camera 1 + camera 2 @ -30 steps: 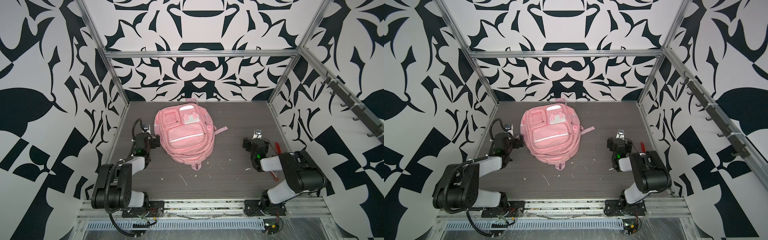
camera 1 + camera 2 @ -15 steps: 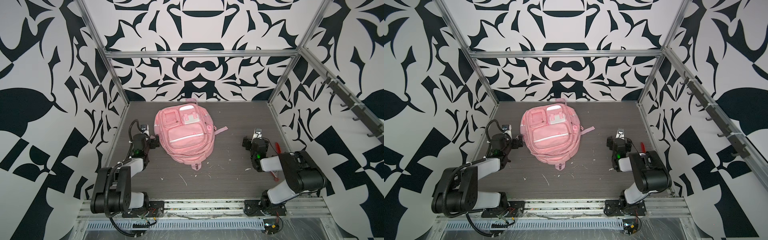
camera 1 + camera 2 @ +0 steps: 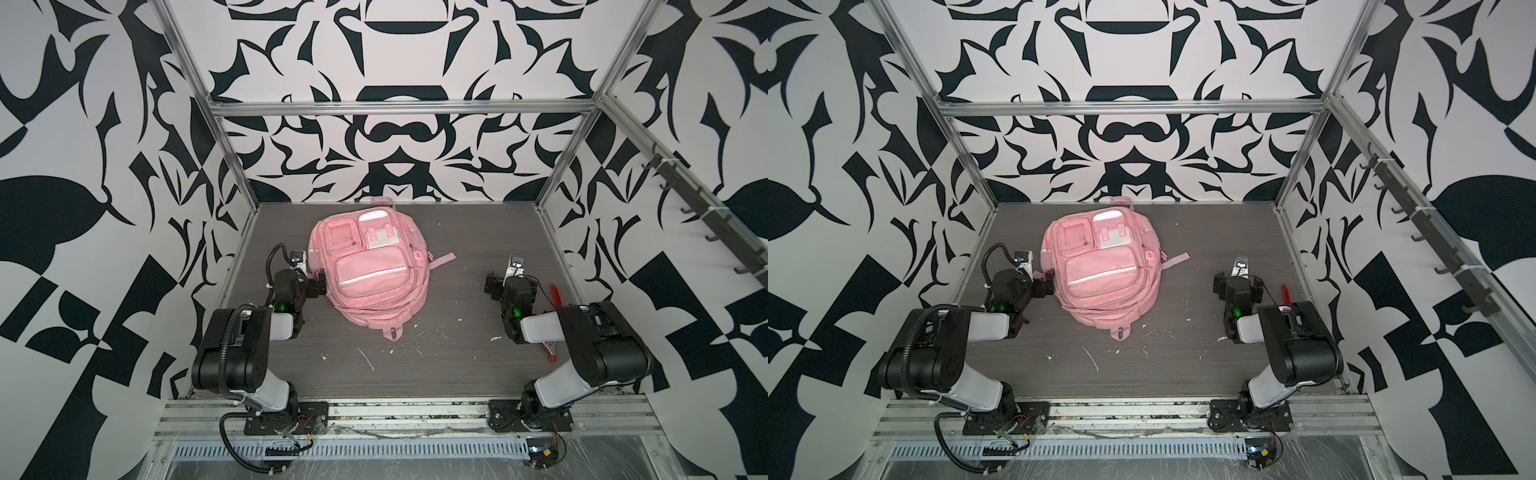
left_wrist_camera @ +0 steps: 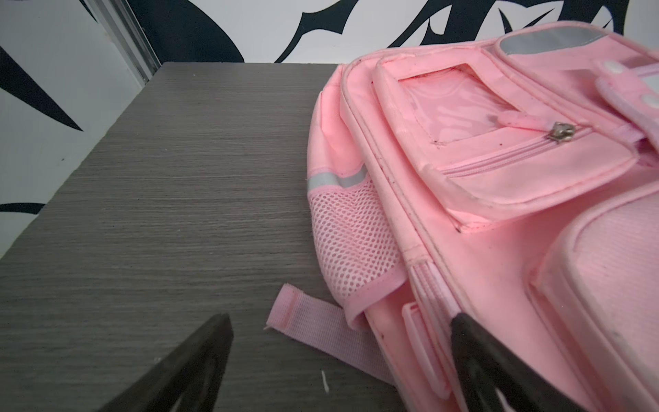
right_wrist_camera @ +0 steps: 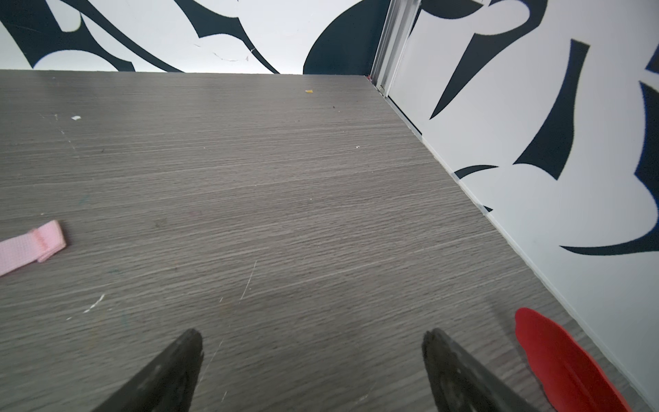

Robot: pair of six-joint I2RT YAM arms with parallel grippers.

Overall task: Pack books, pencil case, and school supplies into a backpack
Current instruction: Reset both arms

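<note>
The pink backpack (image 3: 370,266) (image 3: 1104,270) lies front-up on the grey table, its pockets zipped, and fills the right of the left wrist view (image 4: 499,199). My left gripper (image 3: 311,277) (image 4: 341,317) is open at its left side, low over the table. One finger (image 4: 474,342) is over the backpack's edge and a loose strap end (image 4: 306,321) lies between the fingers. My right gripper (image 3: 510,279) (image 5: 313,333) is open over bare table to the right, holding nothing. The books, pencil case and school supplies are out of view.
A flat red piece (image 3: 555,293) (image 5: 567,364) lies by the right wall next to my right arm. A pink strap (image 3: 442,261) (image 5: 32,246) trails from the backpack toward the right gripper. Small white scraps (image 3: 368,359) dot the front of the table. Patterned walls enclose three sides.
My left gripper has shifted a little toward the backpack's side. The right arm and the backpack have not moved.
</note>
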